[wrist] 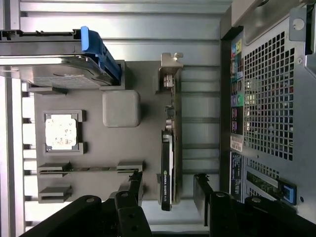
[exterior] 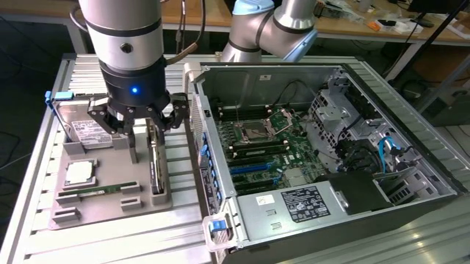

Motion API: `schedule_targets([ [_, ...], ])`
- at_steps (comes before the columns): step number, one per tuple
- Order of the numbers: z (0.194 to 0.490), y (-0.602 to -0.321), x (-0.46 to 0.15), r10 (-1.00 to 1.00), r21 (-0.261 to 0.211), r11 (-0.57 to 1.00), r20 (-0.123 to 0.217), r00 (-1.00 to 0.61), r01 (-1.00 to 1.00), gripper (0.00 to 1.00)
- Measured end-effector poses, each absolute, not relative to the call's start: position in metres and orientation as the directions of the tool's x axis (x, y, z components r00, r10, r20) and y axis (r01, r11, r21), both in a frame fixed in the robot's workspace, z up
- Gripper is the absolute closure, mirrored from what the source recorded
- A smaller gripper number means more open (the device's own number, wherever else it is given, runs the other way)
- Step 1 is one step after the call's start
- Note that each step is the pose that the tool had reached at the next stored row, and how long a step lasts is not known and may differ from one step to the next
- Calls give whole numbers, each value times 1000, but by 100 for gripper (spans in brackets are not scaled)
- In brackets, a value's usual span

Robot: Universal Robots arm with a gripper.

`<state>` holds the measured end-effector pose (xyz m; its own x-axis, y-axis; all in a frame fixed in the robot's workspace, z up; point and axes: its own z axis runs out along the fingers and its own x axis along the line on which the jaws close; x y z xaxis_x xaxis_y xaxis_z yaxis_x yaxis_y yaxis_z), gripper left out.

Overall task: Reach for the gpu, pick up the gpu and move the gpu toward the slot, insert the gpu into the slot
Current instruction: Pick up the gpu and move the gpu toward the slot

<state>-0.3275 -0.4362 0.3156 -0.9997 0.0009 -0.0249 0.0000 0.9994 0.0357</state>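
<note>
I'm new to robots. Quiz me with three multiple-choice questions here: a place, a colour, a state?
1. Where is the gpu? A) grey holder beside the computer case B) inside the case C) in the hand
2. The slot's colour? A) red B) blue C) yellow
3. The hand is? A) shut on the gpu B) open above the gpu C) inside the case
1 A: it stands on edge in the holder. 2 B: blue strip inside the case. 3 B: fingers spread either side of the gpu.
</note>
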Motion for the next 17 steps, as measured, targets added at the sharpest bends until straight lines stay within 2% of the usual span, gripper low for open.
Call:
schedule_targets([
  [17,279,-442,-322,1,36,999,-25,-1000,0,46],
])
